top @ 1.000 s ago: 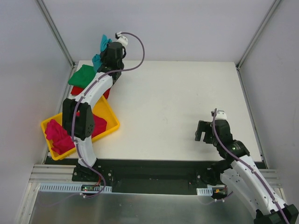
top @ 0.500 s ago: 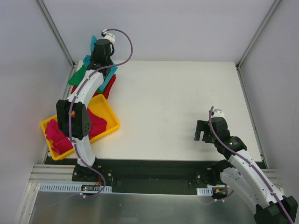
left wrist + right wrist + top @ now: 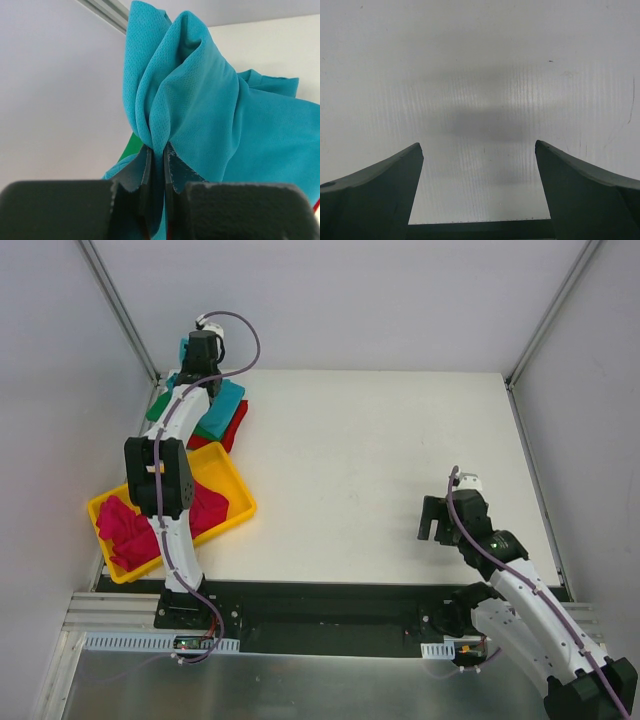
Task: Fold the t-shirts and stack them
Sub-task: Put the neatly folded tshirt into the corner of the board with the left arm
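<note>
So the white desk (image 3: 400,460) takes up most of the top view. A yellow tray (image 3: 238,506) sits at its near-left corner with crumpled magenta-pink t-shirts (image 3: 122,530) piled inside. Just behind the tray, in the far-left corner, there's the stack: the teal-blue t-shirt (image 3: 200,115) lies on top of the green t-shirt (image 3: 131,146), and the red t-shirt (image 3: 232,438) pokes out at the bottom. The left arm is stretched right over that corner. In the wrist view the left tool (image 3: 159,150) is pinched tight on a bunched fold of the teal one, holding that bit up off the pile. The right tool (image 3: 479,150) hangs over bare desk on the right side, fingers spread wide with nothing between them.
</note>
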